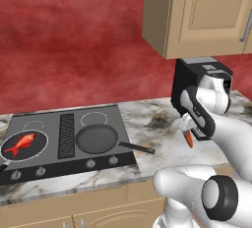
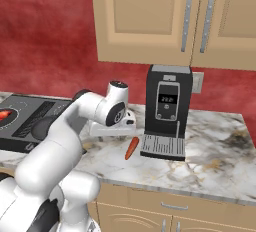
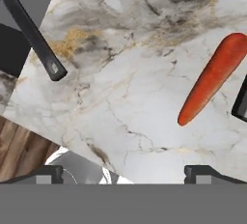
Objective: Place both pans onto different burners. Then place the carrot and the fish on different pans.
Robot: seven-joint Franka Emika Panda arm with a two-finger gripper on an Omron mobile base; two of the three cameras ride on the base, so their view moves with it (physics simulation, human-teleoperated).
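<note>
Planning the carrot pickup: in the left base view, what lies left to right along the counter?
Fish in its pan → vent → empty pan → carrot.

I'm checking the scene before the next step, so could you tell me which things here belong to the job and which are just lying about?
Belongs to the job:
- two pans on the cooktop's burners
- fish in the left pan
- carrot on the counter
- open gripper above the counter

Just lying about:
- coffee machine
- wall cabinets

arm (image 2: pixel 60 141): glossy white rounded links | joints: dark grey-black rings
</note>
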